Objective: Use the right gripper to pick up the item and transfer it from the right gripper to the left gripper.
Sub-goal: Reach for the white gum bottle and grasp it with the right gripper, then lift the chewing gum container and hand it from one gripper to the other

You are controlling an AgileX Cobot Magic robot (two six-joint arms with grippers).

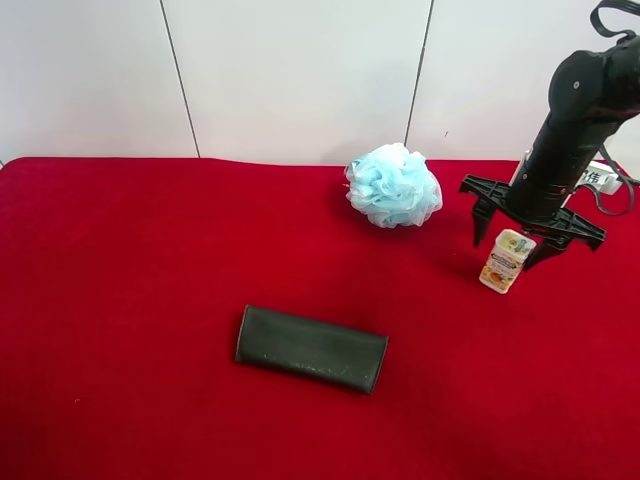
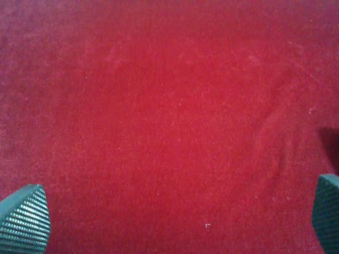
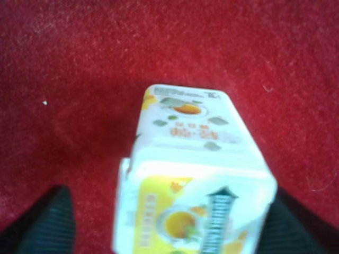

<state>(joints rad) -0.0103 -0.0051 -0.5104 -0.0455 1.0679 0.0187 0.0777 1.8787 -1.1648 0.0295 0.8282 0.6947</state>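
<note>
The item is a small white and yellow drink carton (image 1: pixel 503 262) standing on the red cloth at the exterior high view's right. My right gripper (image 1: pixel 506 249) is mostly closed, pointing down, with its black fingers on either side of the carton. In the right wrist view the carton (image 3: pixel 193 185) fills the middle between the two fingers, with a gap showing at the left finger (image 3: pixel 50 222); the right gripper (image 3: pixel 177 227) is not closed on it. My left gripper (image 2: pixel 175 219) is open and empty over bare red cloth, and it is out of the exterior high view.
A light blue bath pouf (image 1: pixel 393 185) sits just left of the carton, near the back wall. A dark flat pouch (image 1: pixel 311 348) lies mid-table. A white labelled object (image 1: pixel 598 178) sits behind the right arm. Red cloth (image 1: pixel 130 290) covers the table.
</note>
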